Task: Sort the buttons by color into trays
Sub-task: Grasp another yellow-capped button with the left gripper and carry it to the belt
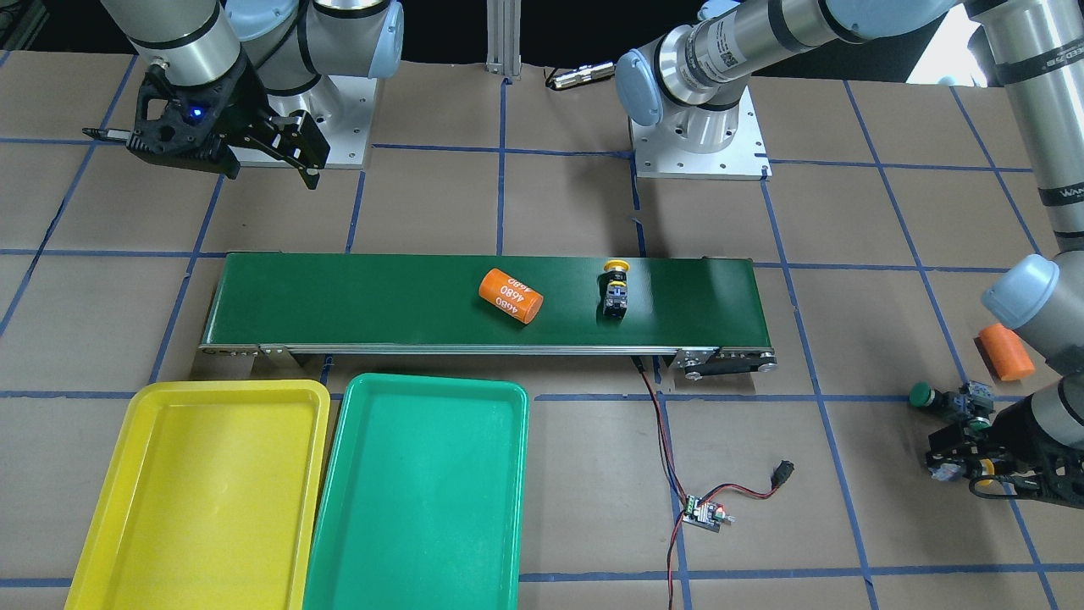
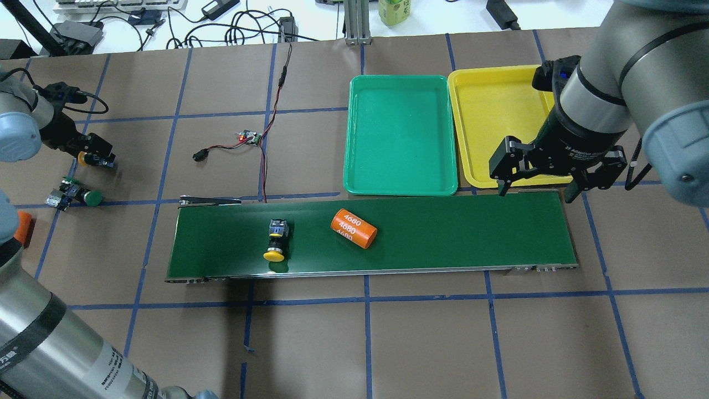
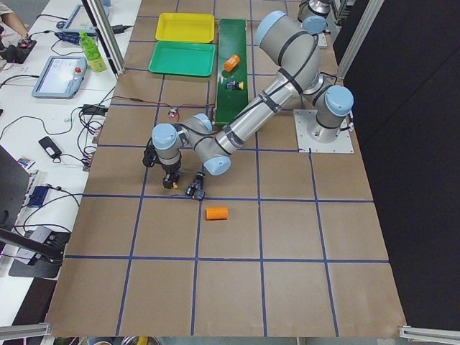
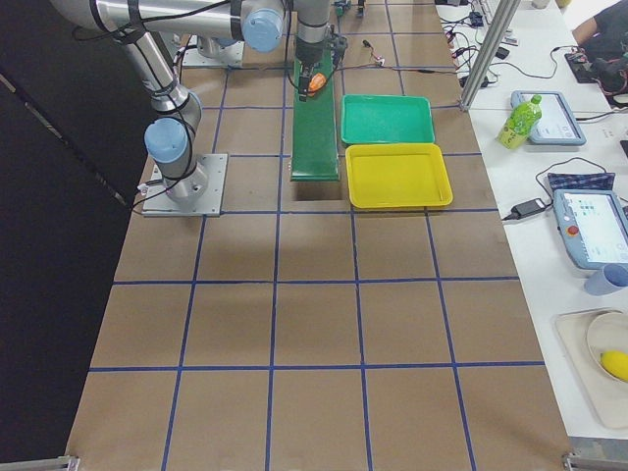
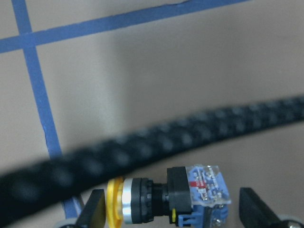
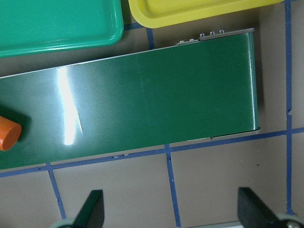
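Note:
One yellow button (image 2: 275, 239) lies on its side on the green conveyor belt (image 2: 443, 233), left of an orange cylinder (image 2: 353, 228). A second yellow button (image 5: 166, 197) lies on the table between the fingers (image 5: 92, 213) of my left gripper (image 2: 91, 155), which is open and straddles it. A green button (image 2: 83, 195) lies just beside that, with another green cap (image 1: 978, 421) half hidden by the arm. My right gripper (image 2: 536, 191) hangs open and holds nothing above the belt's other end, near the yellow tray (image 2: 493, 122). The green tray (image 2: 399, 133) sits beside it.
A second orange cylinder (image 1: 1003, 352) lies on the table near the left arm. A small circuit board (image 2: 250, 137) with red and black wires sits beyond the belt. A blurred black cable (image 5: 190, 137) crosses the left wrist view.

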{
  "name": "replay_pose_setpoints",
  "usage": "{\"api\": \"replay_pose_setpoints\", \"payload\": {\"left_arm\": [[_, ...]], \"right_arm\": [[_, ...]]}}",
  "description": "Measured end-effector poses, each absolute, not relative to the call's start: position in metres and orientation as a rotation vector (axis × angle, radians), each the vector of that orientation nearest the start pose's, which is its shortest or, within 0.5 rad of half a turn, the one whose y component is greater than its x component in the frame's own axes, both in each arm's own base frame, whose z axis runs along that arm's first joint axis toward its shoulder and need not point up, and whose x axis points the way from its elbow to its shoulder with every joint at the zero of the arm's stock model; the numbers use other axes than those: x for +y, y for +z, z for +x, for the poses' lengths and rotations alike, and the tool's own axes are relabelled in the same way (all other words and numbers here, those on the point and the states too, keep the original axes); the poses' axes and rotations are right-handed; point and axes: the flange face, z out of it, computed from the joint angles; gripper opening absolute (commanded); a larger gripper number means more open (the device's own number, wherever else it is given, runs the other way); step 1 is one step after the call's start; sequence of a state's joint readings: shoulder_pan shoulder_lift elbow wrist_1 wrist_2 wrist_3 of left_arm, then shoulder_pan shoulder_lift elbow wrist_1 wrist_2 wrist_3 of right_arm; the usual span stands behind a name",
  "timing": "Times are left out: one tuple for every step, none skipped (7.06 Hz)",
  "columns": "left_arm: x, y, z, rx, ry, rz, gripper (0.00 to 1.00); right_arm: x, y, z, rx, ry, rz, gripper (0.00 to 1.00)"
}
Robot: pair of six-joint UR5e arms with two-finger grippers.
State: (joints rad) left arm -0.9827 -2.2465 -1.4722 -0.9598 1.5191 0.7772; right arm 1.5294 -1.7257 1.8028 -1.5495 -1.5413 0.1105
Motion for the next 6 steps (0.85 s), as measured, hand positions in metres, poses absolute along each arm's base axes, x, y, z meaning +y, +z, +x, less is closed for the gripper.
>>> {"api": "replay_pose_setpoints", "payload": {"left_arm": [[-0.657, 0.182, 0.272, 3.147, -0.090, 0.299, 0.25], [-0.657, 0.183, 0.272, 3.146, -0.093, 0.298, 0.08], [-0.656, 0.189, 0.267, 3.146, -0.095, 0.284, 0.02], [-0.653, 0.203, 0.251, 3.155, -0.086, 0.235, 0.02], [-0.644, 0.231, 0.224, 3.177, -0.049, 0.175, 0.02], [-0.625, 0.262, 0.192, 3.199, -0.001, 0.133, 0.02]], "right_arm": [[-0.419, 0.441, 0.119, 3.105, 0.163, 0.240, 1.00], [-0.418, 0.438, 0.119, 3.107, 0.172, 0.242, 1.00], [-0.417, 0.436, 0.119, 3.107, 0.176, 0.244, 1.00], [-0.417, 0.436, 0.119, 3.107, 0.177, 0.245, 1.00], [-0.417, 0.435, 0.118, 3.108, 0.178, 0.246, 1.00], [-0.417, 0.435, 0.118, 3.108, 0.178, 0.249, 1.00]]}}
